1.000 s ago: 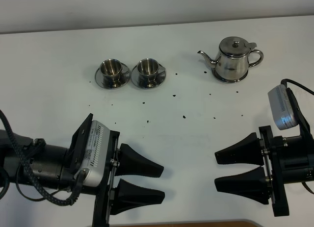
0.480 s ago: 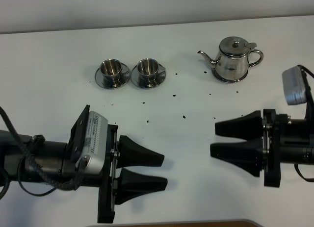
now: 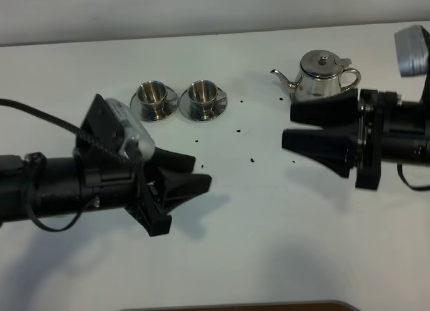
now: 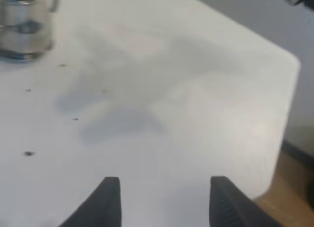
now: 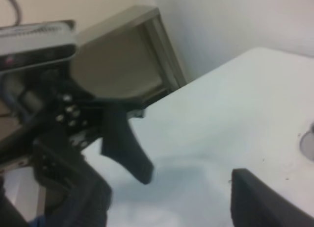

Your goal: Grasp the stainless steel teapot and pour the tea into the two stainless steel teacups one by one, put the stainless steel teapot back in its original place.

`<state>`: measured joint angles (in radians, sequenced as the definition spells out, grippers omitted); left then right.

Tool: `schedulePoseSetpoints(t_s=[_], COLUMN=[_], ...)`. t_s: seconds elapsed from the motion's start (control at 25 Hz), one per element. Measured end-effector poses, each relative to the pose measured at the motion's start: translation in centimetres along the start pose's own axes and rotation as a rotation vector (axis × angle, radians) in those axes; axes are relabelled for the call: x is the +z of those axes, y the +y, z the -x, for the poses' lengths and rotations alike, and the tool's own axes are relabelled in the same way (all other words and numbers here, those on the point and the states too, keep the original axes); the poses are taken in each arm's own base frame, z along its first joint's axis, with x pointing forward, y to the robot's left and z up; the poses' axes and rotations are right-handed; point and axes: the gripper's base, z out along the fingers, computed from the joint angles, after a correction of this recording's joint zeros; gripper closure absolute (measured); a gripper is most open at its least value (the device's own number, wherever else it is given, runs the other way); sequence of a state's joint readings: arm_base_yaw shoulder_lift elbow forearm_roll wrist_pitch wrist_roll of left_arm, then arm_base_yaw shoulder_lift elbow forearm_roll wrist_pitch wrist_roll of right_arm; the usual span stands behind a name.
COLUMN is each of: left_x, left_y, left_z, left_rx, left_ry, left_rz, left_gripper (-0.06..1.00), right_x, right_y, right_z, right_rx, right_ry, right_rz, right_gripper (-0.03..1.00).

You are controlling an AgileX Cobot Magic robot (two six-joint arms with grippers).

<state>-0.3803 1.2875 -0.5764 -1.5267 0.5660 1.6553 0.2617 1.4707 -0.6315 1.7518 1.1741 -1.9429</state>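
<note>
Steel on white. The exterior high view serves as the dial, with the centre of the table (image 3: pixel 282 230) as hub.

Stainless steel teapot (image 3: pixel 321 76): at 2 o'clock, upright, lid down. Spout points toward 9 o'clock, loop handle toward 3 o'clock. Its lower body and whatever it stands on are hidden behind the right gripper's far finger.

First teacup (image 3: pixel 152 93) and second teacup (image 3: pixel 202 92): around 11 o'clock, side by side, upright, mouths up, the first on the 9 o'clock side. Each sits on its own round steel saucer, first saucer (image 3: pixel 141 111) and second saucer (image 3: pixel 216 108). The rims meet or nearly meet; cannot tell which. Both cups are well apart from the teapot.

Dark specks (image 3: pixel 252 159): scattered on the tabletop between cups, teapot and hub.

Right gripper (image 3: pixel 290 126): arm enters from 3 o'clock, fingers pointing toward 9 o'clock. Jaws part open, nothing between them. The far finger overlaps the teapot's base in this view; contact cannot be told. The right wrist view is blurred and shows the other arm beyond.

Left gripper (image 3: pixel 198 175): arm enters from 9 o'clock, tips just on the 7 o'clock side of the hub, pointing toward 3 o'clock. The left wrist view shows both fingertips (image 4: pixel 112 200) parted over white tabletop, holding nothing. It is well apart from cups and teapot.
</note>
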Motion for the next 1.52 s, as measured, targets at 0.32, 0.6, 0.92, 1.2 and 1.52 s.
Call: schedulePoseSetpoints(t_s=[0.32,0.6,0.92,1.2,1.52], left_x=[-5.4,-9.8,-14.1,-16.4,-16.3], left_y=[-2.7,-3.4,-3.9,-6.3,-7.8], left_z=[1.8,-0.1,-3.6,-6.2,-9.1], left_rx=[-0.129,-0.398,-0.500,-0.366,-0.247], left_ry=[0.044,0.357,0.634,0.406,0.284], left_rz=[0.136,0.428,0.725,0.706,0.605], left_gripper=[0.47,0.47,0.47,0.47,0.47], right_x=[0.3,0.0,-0.3,-0.3,-0.3], right_y=[-1.3,-1.5,-2.3,-2.3,-2.3], right_z=[3.0,4.3,4.6,4.6,4.6], right_rx=[0.064,0.093,0.093,0.088,0.087], right_ry=[0.150,0.326,0.384,0.384,0.384], right_rz=[-0.078,-0.113,-0.206,-0.208,-0.208], right_gripper=[0.47,0.49,0.49,0.49,0.49])
